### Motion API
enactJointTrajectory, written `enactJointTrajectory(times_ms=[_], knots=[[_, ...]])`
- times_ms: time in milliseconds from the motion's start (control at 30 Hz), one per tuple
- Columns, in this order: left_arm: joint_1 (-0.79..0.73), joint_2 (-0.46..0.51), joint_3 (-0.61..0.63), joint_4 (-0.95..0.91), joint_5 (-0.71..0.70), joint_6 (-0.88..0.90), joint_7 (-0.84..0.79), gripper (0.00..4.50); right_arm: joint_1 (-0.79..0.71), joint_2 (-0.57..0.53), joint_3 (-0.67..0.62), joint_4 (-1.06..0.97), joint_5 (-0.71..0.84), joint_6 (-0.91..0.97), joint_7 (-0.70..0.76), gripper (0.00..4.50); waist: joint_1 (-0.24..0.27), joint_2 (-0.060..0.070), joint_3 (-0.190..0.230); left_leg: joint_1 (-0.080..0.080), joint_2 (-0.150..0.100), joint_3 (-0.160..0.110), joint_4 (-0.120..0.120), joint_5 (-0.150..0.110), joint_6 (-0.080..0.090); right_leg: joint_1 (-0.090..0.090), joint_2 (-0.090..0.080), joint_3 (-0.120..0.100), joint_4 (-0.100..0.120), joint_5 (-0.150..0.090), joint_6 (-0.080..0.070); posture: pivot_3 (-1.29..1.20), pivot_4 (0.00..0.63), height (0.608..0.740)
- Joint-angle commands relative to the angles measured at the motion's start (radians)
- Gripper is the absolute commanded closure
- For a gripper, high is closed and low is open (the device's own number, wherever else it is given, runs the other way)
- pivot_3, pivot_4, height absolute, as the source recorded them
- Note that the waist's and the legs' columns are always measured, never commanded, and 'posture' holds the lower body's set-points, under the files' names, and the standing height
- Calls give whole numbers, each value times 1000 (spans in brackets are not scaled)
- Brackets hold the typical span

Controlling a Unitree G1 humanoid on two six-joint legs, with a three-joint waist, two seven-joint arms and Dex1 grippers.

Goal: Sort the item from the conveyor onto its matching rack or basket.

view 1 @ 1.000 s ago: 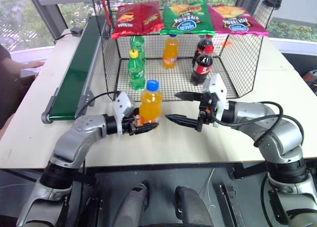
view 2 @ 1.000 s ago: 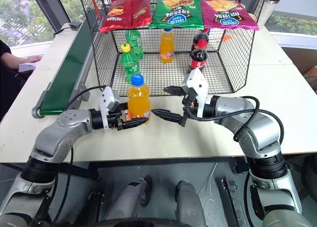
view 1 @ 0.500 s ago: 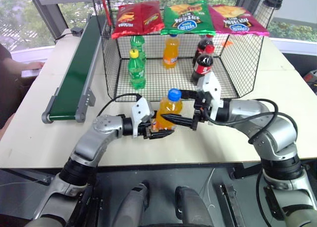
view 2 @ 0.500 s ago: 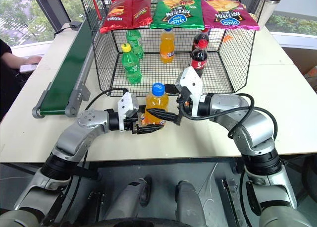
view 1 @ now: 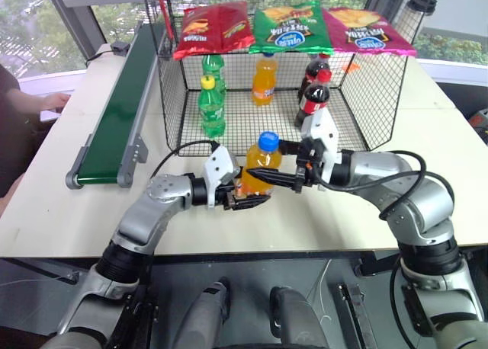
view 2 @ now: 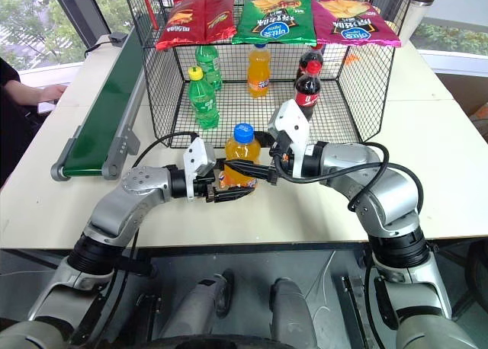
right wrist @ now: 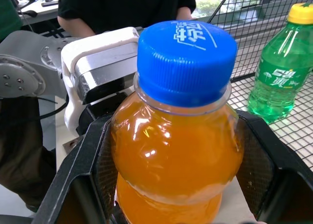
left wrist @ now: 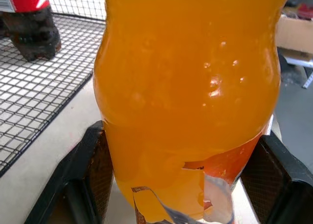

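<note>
The orange soda bottle with a blue cap stands upright just above the table, in front of the black wire cage. My right gripper comes in from the right and is shut on the bottle's upper body, under the cap. My left gripper reaches in from the left at the bottle's lower part, near the torn label. Its fingers stand open, close on either side. The green conveyor lies along the table's left side with nothing on it.
Inside the cage stand green soda bottles, another orange bottle and cola bottles. Three chip bags lie on its mesh top. A person sits at the far left. A cup stands at the back right.
My left arm carried the bottle to the right, up to the right gripper. The right gripper closed on its upper body, and the left gripper's fingers let go.
</note>
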Motion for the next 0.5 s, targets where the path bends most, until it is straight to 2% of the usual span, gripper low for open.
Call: enactJointTrajectory(times_ms=[33, 233, 400, 500], knots=[[-10, -7, 48, -51, -25, 5, 27, 35, -32, 18, -16, -13, -5, -12, -28, 1877, 0, 0, 0, 0, 0, 0, 0, 0, 0, 0, 0, 0, 0, 0, 0, 0, 150, 738], [56, 60, 49, -115, -14, 88, 51, 35, -58, 45, -27, 23, -26, -26, -79, 1877, -9, 0, 0, 1, 0, 0, 0, 1, 1, 0, 1, 0, 1, 0, 0, 0, 150, 738], [143, 159, 179, -165, -49, 155, 83, 35, -165, 136, -50, 193, -138, -105, -237, 1877, -27, 1, 0, 2, 0, 0, 0, 0, 0, -1, 1, 0, 3, 0, 0, 0, 150, 738], [173, 173, 215, -158, -9, 109, 132, 35, -213, 178, -39, 297, -201, -171, -281, 1877, -22, 1, 0, 2, 0, 0, 0, 0, 0, -1, 1, 0, 5, 0, 0, 0, 150, 738]])
